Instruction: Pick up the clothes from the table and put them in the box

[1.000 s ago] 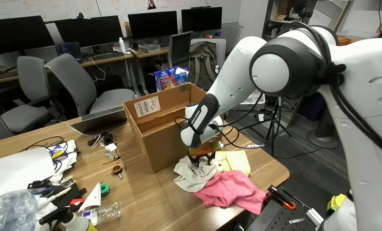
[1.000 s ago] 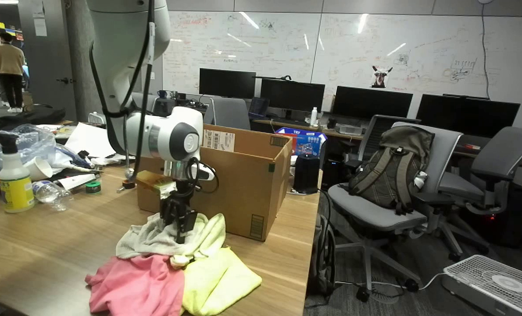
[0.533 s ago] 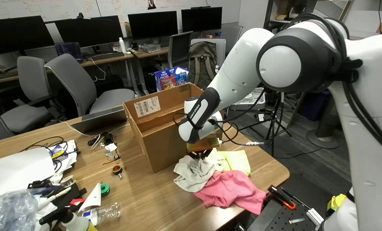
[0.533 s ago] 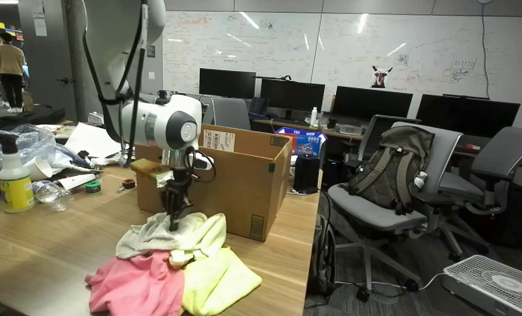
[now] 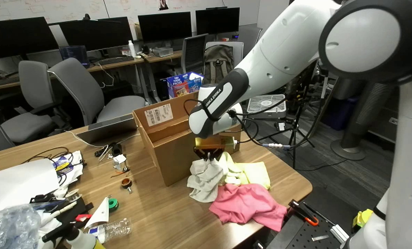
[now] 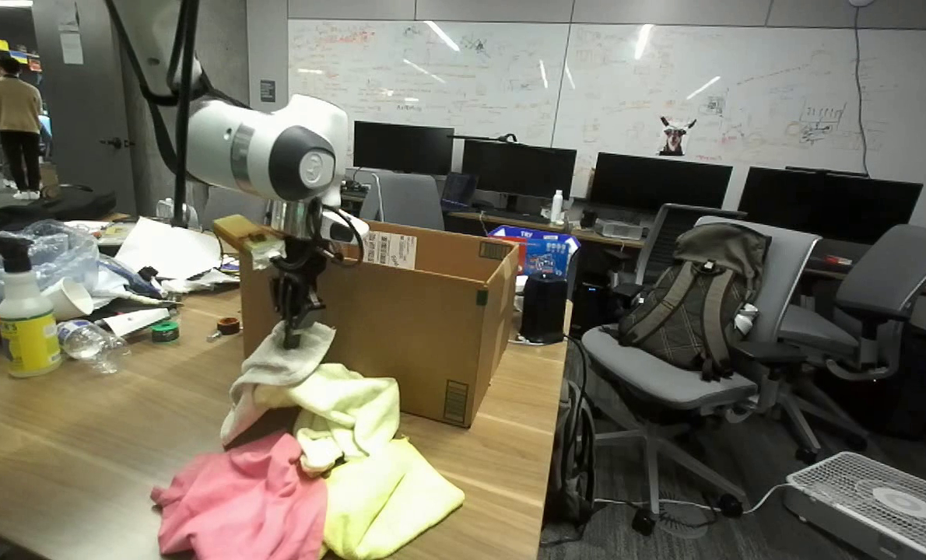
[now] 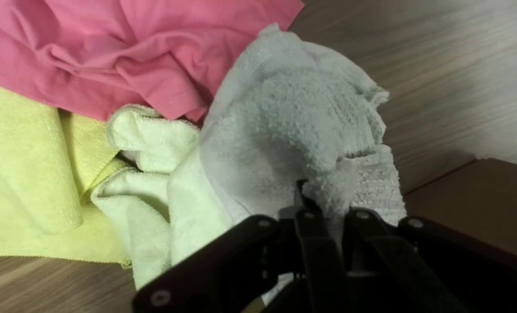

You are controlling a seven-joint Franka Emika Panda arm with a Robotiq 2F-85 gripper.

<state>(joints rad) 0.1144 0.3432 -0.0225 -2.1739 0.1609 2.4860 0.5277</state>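
In an exterior view, black two-fingered gripper clamped on grey terry cloth outside open brown cardboard box, in an exterior view, its top above wood-grain table, in the wrist view, crumpled pink cloth just beside it (pale-green terry cloth too)

Glare streaks the whiteboard while shadow dims the grey cloth.

backpack on chair; whiteboard
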